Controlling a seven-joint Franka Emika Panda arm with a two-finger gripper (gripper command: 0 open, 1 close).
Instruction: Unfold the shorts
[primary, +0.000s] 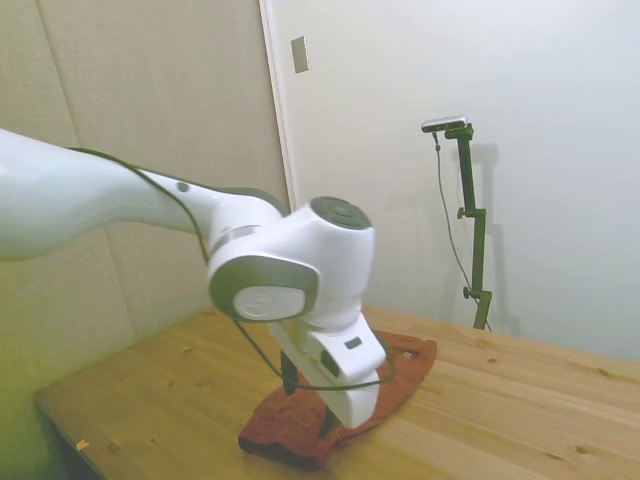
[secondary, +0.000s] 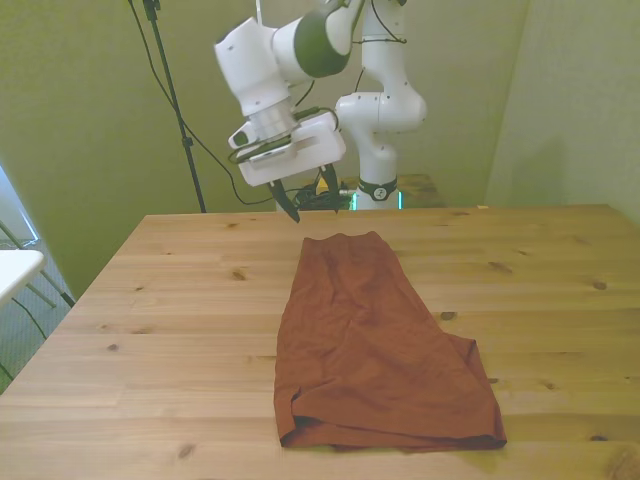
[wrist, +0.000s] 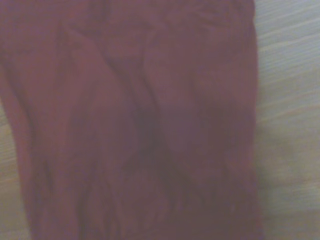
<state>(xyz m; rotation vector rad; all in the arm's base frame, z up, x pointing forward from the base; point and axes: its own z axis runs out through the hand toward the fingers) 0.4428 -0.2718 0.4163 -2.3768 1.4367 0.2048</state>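
Observation:
The rust-brown shorts (secondary: 372, 345) lie folded flat in the middle of the wooden table (secondary: 160, 330), narrow end toward the far edge and wider end near the front edge. In the side view the shorts (primary: 408, 362) are partly hidden behind the arm's wrist. My gripper (secondary: 309, 202) hangs in the air above the narrow end of the cloth, open with nothing between its fingers. In the side view the gripper (primary: 306, 400) is over the cloth. The wrist view is almost filled by the blurred, creased shorts (wrist: 135, 125).
Bare wood lies on both sides of the shorts, to the front view's left (secondary: 170, 300) and right (secondary: 550, 290). The arm's base (secondary: 378, 185) stands behind the far edge. A white object (secondary: 15, 268) pokes in at the front view's left border.

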